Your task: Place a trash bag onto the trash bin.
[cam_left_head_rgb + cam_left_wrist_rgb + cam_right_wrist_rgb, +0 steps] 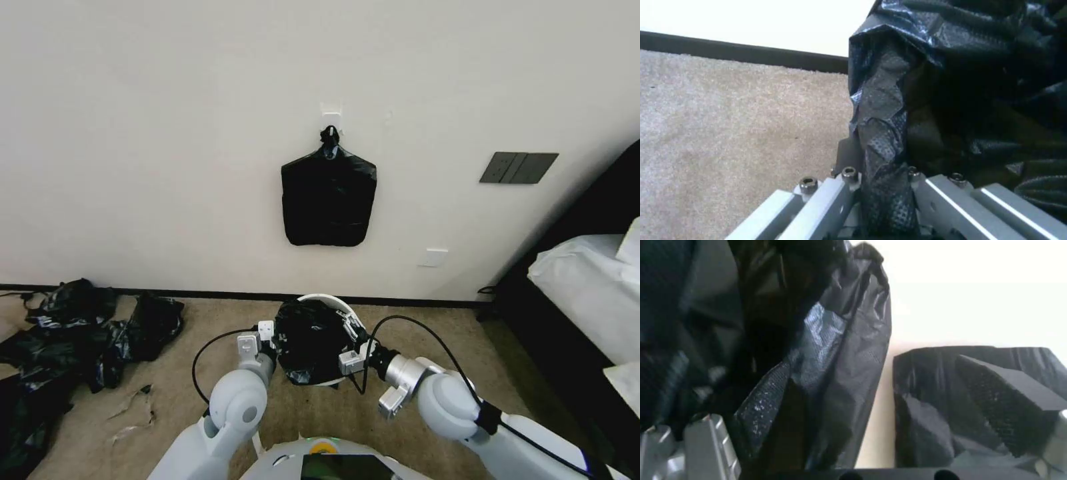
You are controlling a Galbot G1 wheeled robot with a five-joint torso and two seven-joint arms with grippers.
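Down on the beige carpet [320, 413], from the head view, the wrinkly, glossy trash bag [310, 340] sits bunched over the round cream-white trash bin [330, 301], whose rim arcs behind it. The left gripper [267, 337] and right gripper [353, 340] flank it, 1 per side.

Left wrist view: the metal jaws clamp a twisted, dimpled fold of film [882, 160].

Right wrist view: black film [826, 373] drapes between the parted fingers; whether they grip it I cannot tell.
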